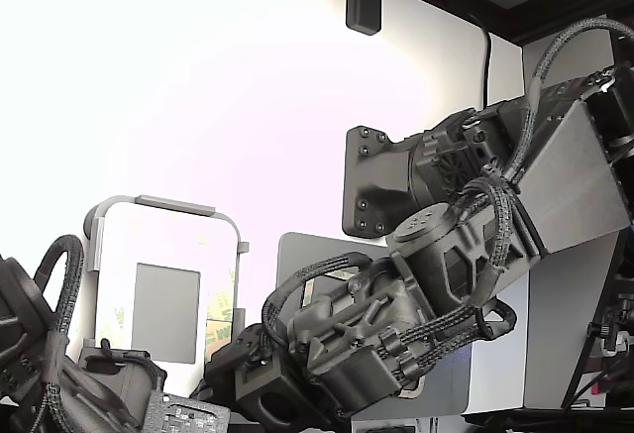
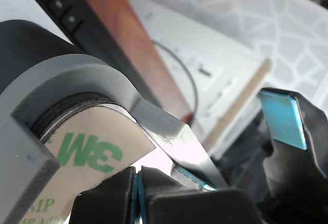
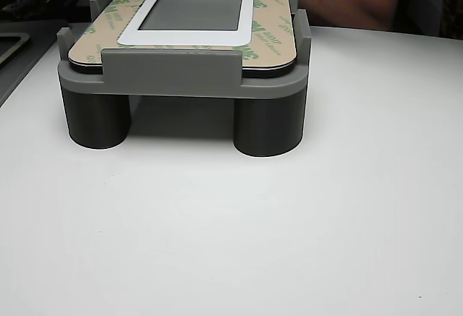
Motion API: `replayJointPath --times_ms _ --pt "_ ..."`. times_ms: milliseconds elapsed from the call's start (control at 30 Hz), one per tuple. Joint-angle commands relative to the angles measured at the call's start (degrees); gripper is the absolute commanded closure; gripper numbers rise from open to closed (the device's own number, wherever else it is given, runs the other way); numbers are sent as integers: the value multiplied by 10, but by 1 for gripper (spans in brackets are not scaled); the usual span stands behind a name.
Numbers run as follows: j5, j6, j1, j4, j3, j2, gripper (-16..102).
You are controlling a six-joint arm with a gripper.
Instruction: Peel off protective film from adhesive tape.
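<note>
A white plate (image 3: 194,37) with a grey window lies in a grey fixture (image 3: 170,70). Pale-yellow protective film (image 3: 269,23) with green 3M print covers the adhesive tape in bands along the plate's edges. The film fills the fixture's rounded corner in the wrist view (image 2: 87,157) and shows faintly in the exterior view (image 1: 224,326). My gripper (image 2: 236,152) sits right at that corner. Its two blue-padded fingers are closed together. In the exterior view the gripper (image 1: 243,364) is low at the fixture's near edge.
A second dark arm (image 1: 59,374) sits at the exterior view's lower left. The fixture stands on two round legs (image 3: 266,124) on a white table (image 3: 231,229). A white device with a cable (image 2: 195,75) and a brown strip lie behind the gripper.
</note>
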Motion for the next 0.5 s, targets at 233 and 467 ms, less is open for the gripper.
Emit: replayJointPath --times_ms 233,467 --pt "-4 -2 -12 -10 -1 19 95" --pt "-6 -3 -15 -10 1 23 95"
